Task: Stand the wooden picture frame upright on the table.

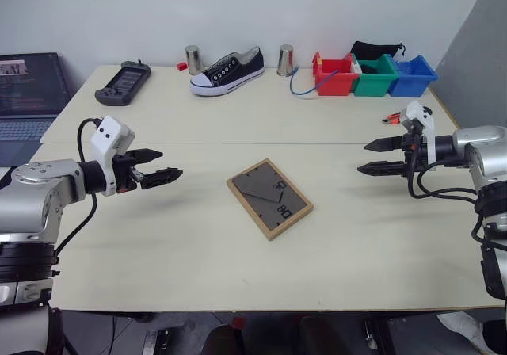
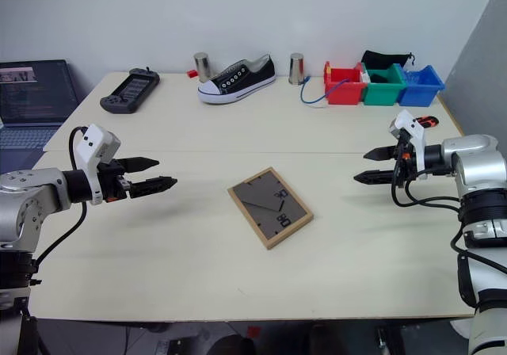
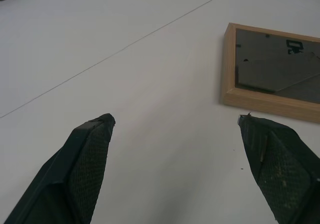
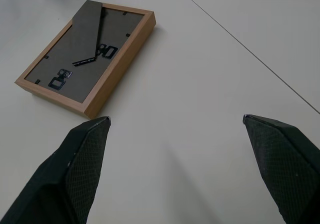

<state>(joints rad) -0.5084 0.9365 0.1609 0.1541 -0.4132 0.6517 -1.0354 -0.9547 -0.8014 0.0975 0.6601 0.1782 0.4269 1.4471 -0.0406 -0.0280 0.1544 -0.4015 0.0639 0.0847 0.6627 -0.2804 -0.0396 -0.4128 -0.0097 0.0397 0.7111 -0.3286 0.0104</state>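
Frame first: your wooden picture frame (image 1: 269,198) lies flat, dark back up, mid-table (image 1: 198,268), just on the near side of the seam. Your left gripper (image 1: 164,165) and right gripper (image 1: 376,155) hover wide apart-fingered on either side, holding nothing. The right wrist view shows you the folded triangular stand; the left wrist view catches just a corner.

L gripper (image 3: 175,121) open, frame (image 3: 272,69) nearby
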